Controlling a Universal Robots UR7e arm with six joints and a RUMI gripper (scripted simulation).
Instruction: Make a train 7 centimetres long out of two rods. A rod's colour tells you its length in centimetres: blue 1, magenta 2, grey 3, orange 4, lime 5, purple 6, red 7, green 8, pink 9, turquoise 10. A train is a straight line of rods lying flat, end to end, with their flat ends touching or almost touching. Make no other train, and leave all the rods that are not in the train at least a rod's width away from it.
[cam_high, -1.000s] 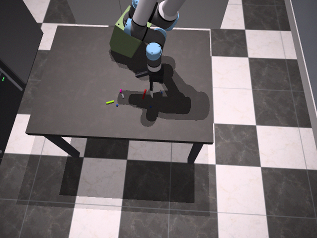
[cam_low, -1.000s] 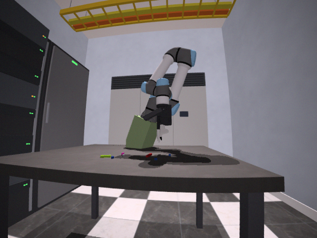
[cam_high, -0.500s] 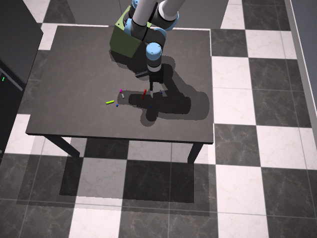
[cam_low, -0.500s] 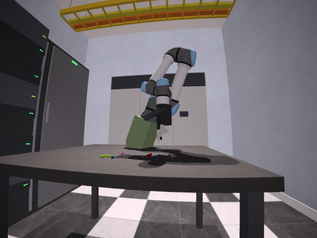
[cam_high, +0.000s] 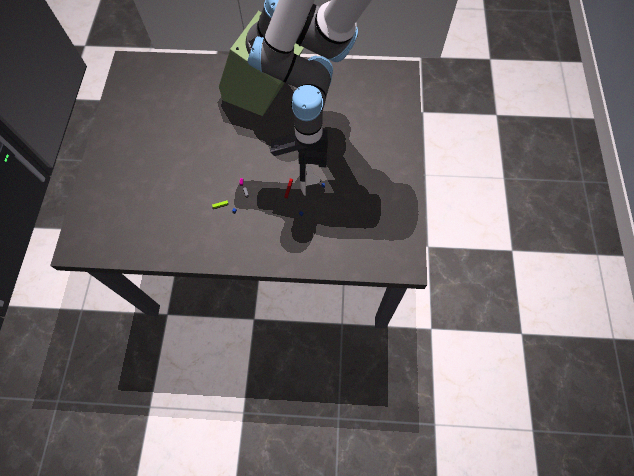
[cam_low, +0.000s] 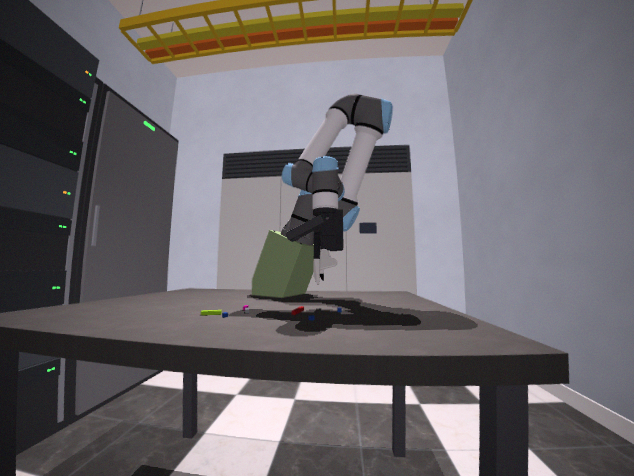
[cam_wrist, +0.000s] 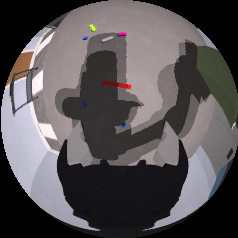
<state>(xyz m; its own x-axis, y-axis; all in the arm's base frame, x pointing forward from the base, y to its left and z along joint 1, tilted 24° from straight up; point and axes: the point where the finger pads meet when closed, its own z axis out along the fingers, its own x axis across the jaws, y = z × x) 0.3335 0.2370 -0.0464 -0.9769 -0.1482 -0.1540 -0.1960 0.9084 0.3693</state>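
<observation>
open claw hanging above scattered rods

the claw (cam_high: 304, 191) (cam_low: 322, 275) (cam_wrist: 121, 124) is standing wide open, holding nothing between its 2 fingers and hanging above the surface (cam_high: 153, 153) (cam_low: 153, 338) (cam_wrist: 150, 30). the robot arm (cam_high: 307, 102) (cam_low: 325, 179) is reaching out from a green block (cam_high: 248, 84) (cam_low: 279, 266) and casting a dark shadow over part of the surface.

7 rods are lying spread out below. the lime rod (cam_high: 220, 204) (cam_low: 210, 312) (cam_wrist: 92, 28) and the magenta rod (cam_high: 241, 181) (cam_low: 245, 307) (cam_wrist: 122, 34) are together adding up to 7 centimetres, but they are lying apart and pointing different ways, so they are forming no train. the grey rod (cam_high: 245, 192) (cam_wrist: 107, 39) is resting near the magenta rod, at an angle to it. 1 blue rod (cam_high: 234, 210) (cam_low: 224, 315) (cam_wrist: 85, 38) is sitting near an end of the lime rod.

the red rod (cam_high: 288, 188) (cam_low: 297, 310) (cam_wrist: 116, 85) is lying well apart from the lime rod, partly in the shadow. a 2nd blue rod (cam_high: 301, 213) (cam_low: 311, 318) (cam_wrist: 84, 104) is sitting in the dark shadow, and a 3rd blue rod (cam_high: 323, 184) (cam_low: 339, 310) (cam_wrist: 123, 124) is sitting on the other side of the red rod from the grey rod.

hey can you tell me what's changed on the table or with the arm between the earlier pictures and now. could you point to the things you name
Nothing visibly changed. The gripper (cam_high: 304, 190) (cam_low: 320, 280) (cam_wrist: 123, 145) hangs open above the table, nothing taken hold of or let go. The red rod (cam_high: 288, 188) (cam_low: 297, 310) (cam_wrist: 116, 85), the lime rod (cam_high: 220, 204) (cam_low: 210, 312) (cam_wrist: 92, 28) and the other rods lie as before.
</observation>
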